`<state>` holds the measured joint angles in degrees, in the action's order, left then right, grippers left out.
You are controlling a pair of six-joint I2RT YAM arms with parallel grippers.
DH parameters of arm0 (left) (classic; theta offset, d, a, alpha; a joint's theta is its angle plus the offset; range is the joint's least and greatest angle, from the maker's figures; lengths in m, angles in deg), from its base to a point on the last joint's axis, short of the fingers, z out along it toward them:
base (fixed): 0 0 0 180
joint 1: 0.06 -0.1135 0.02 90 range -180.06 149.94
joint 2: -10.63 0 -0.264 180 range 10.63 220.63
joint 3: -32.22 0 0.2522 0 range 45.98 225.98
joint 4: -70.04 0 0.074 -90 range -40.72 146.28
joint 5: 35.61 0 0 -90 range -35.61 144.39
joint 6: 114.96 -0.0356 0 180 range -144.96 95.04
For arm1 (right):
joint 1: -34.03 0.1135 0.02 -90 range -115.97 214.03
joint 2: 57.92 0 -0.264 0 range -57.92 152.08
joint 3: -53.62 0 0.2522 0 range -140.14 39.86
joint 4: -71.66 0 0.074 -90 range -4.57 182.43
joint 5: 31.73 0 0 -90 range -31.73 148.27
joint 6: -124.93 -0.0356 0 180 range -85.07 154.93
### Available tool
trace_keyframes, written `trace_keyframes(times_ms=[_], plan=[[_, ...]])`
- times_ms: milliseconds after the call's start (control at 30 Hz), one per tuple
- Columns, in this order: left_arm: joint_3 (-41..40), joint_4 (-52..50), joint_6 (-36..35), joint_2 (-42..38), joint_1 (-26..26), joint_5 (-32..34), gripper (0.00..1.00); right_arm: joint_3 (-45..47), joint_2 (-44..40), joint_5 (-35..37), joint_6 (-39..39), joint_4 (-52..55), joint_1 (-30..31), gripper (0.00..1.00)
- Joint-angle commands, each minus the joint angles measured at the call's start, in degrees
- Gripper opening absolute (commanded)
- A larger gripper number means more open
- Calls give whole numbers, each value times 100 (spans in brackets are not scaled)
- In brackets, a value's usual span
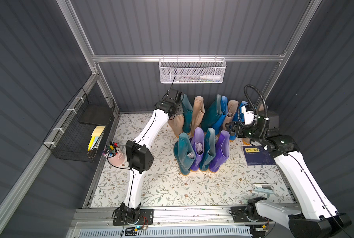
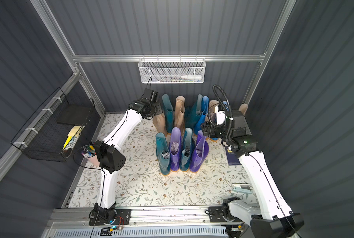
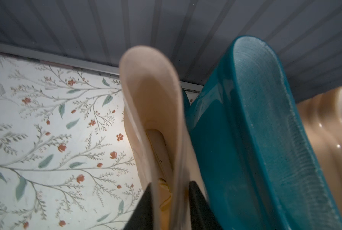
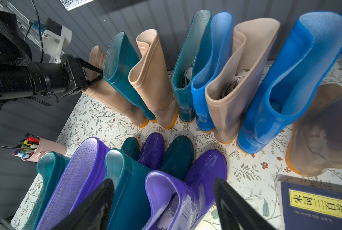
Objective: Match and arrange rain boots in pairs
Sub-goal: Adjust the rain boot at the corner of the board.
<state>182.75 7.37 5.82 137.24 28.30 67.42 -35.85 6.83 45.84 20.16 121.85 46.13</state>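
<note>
The left tool (image 3: 172,185) is clamping the top edge of the end beige boot (image 3: 146,89), with a dark finger on either side of the soft shaft wall. That boot is standing at the robot's left end of the back row (image 1: 212,115), pressing against the neighbouring teal boot (image 3: 245,129). In the right wrist view its orange sole appears to be resting on the floral surface (image 1: 172,185), so it is not yet lifted.

The right tool (image 4: 162,180) is hovering with its jaws wide apart just above the purple boot (image 4: 176,199) at the right end of the front row (image 1: 198,148). It is holding nothing.

Around them, all twelve rain boots (image 2: 180,123) are standing upright or slightly leaning, but none is sitting beside its match. From the robot's left, the back row along the wall is running beige, teal, beige, teal, blue, beige, blue. It is ending in a last beige boot (image 4: 321,129), blurred and half hidden by the right arm. The front row is alternating teal, purple, teal, purple.

By my reading the sorting is only beginning. The first pick is under way on the left and a second is being lined up on the right. All six pairs are waiting to be brought together: two beige, two teal, one blue and one purple.
</note>
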Motion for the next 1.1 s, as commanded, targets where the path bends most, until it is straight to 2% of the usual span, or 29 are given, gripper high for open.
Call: trace_keyframes(times_ms=[0,100,467,667,1067], plan=[[335,-86,-231,169,-15,20,15,72,-83,22,61,-87,24,82],[591,-135,-388,203,-37,45,0,84,-83,22,53,-100,26,82],[649,-74,-1390,-377,-402,122,0,143,-25,-67,37,-240,31,81],[675,-360,-2072,-617,-788,-169,0,143,32,-154,-17,-306,25,80],[395,-556,-3245,-812,-1602,-124,0,176,90,-347,-132,-436,30,78]])
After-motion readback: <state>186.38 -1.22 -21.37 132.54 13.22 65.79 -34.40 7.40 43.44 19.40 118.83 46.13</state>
